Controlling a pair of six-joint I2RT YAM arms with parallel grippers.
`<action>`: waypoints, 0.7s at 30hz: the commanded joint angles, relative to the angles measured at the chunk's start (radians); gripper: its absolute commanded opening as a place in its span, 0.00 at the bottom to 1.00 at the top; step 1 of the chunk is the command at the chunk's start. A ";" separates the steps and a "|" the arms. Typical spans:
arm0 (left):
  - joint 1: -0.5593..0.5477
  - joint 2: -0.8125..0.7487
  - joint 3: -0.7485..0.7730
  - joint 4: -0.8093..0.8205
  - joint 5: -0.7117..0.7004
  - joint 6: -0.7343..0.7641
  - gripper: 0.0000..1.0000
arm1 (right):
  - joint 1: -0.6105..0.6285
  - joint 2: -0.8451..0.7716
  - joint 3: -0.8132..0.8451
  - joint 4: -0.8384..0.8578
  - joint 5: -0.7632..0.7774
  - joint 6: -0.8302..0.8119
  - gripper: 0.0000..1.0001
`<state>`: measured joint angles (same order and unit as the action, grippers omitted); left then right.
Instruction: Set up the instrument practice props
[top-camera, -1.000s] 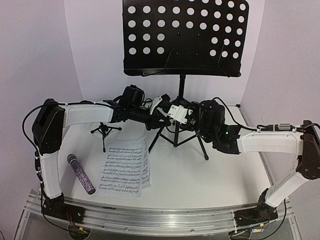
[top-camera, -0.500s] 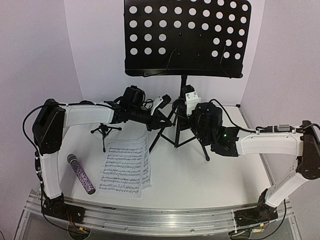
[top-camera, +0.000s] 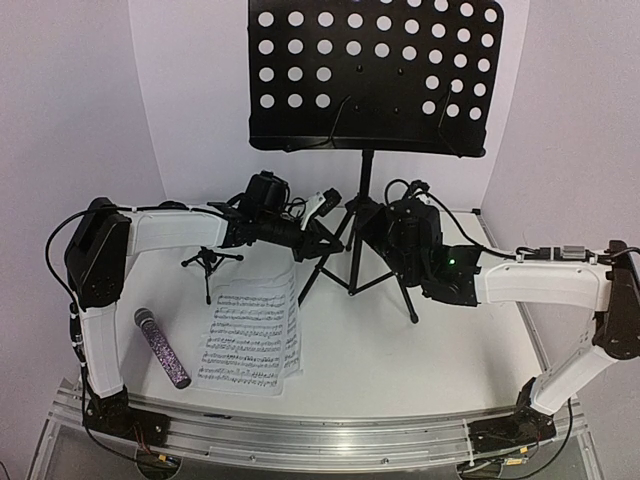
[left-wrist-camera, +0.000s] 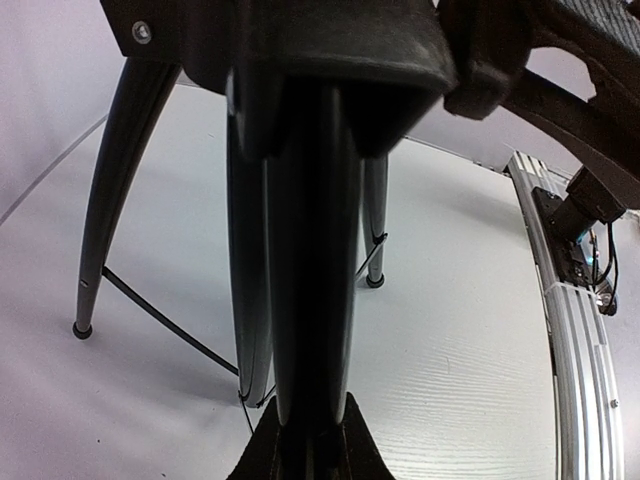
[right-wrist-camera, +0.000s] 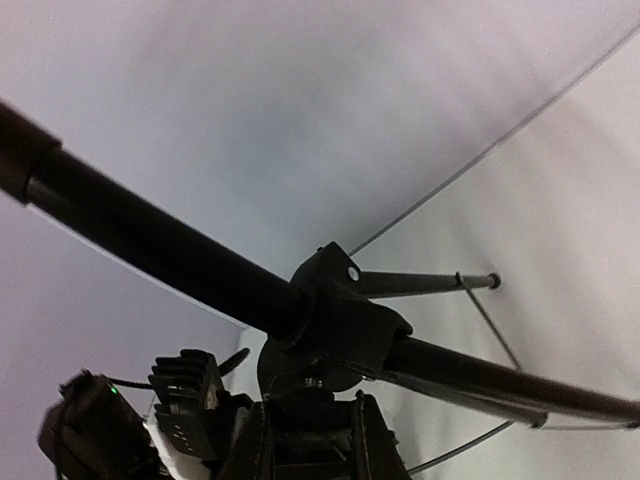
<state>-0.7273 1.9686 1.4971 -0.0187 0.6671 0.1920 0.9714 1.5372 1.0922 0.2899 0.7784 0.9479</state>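
Left hand (top-camera: 322, 243) clamped on leg (left-wrist-camera: 310, 250) of black perforated-tray tripod music stand (top-camera: 370, 125), steadying it upright; right hand (right-wrist-camera: 310, 435) at its hub (right-wrist-camera: 335, 330), probably turning its knob, can't tell if gripping.

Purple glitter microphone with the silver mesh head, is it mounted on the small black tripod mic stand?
No, the purple glitter microphone lies flat on the white table, apart from the small black mic stand.

Sheet music (top-camera: 252, 335) lies before the music stand (top-camera: 370, 80), microphone (top-camera: 162, 347) at its left, mic stand (top-camera: 208, 262) behind that.
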 joint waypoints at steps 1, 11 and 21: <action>0.001 0.010 -0.037 -0.069 -0.014 -0.005 0.00 | -0.008 0.035 -0.046 -0.123 -0.015 0.517 0.00; 0.001 0.007 -0.042 -0.066 -0.011 -0.003 0.00 | -0.007 0.007 -0.063 -0.064 -0.042 0.746 0.00; 0.002 0.006 -0.044 -0.060 -0.006 -0.007 0.00 | -0.007 -0.132 -0.073 -0.061 -0.011 0.226 0.08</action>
<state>-0.7238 1.9682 1.4903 -0.0044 0.6567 0.1799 0.9646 1.5255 1.0238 0.2136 0.7451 1.4830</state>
